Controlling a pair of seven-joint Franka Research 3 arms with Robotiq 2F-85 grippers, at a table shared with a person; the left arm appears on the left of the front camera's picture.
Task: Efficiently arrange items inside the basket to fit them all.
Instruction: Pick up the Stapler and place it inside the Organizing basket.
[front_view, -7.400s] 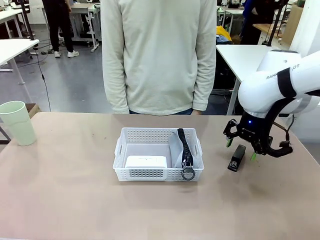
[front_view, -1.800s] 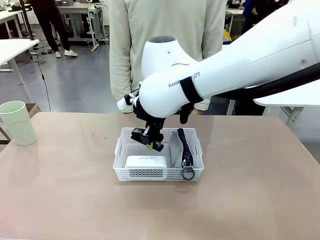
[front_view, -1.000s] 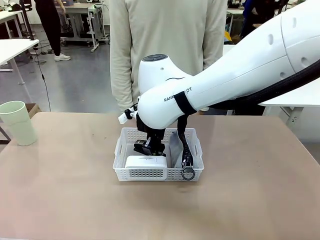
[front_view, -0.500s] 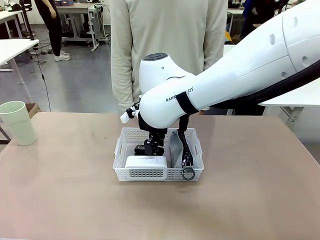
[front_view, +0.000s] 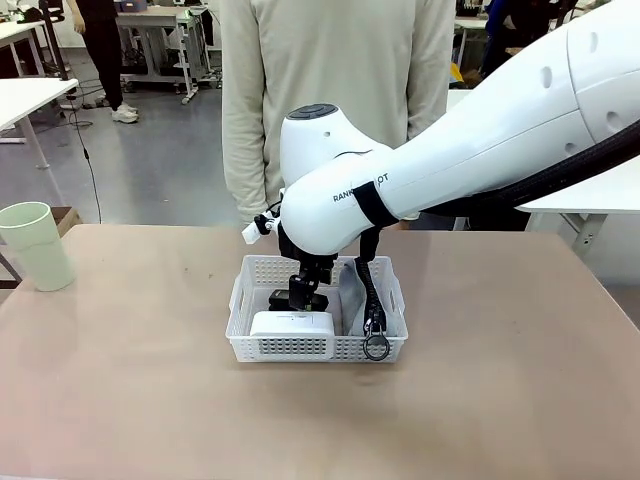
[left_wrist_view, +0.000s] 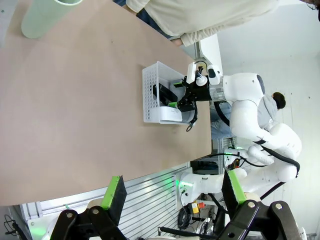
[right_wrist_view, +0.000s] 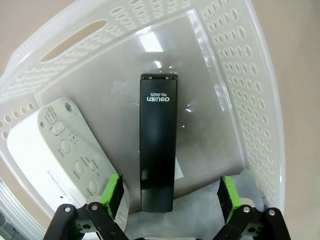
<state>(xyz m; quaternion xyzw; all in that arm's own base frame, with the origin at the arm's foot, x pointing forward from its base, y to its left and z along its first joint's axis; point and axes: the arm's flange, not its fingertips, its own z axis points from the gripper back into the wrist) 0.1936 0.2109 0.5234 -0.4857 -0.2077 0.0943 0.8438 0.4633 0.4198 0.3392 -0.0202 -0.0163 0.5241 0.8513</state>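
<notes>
The white lattice basket (front_view: 245, 300) sits mid-table. It holds the white box (front_view: 291, 324) at the front, the grey pouch (front_view: 356, 300) with its black strap and ring on the right, and the small black stapler (right_wrist_view: 157, 145) lying flat on the floor behind the box. My right gripper (front_view: 303, 293) hangs inside the basket just above the stapler, jaws open, green pads (right_wrist_view: 113, 192) on either side and clear of it. The pale green cup (front_view: 35, 245) stands at the table's far left. In the left wrist view my left gripper (left_wrist_view: 174, 192) is open and holds nothing, far from the basket (left_wrist_view: 150, 95).
A person in a light sweater (front_view: 335, 100) stands at the far edge right behind the basket. The right arm's big white links (front_view: 450, 160) stretch over the table's right half. Bare tabletop (front_view: 150, 400) lies in front and to the left.
The right gripper has let go of the stapler, which now lies on the basket floor, and its jaws have opened wide. The left arm has not moved.
</notes>
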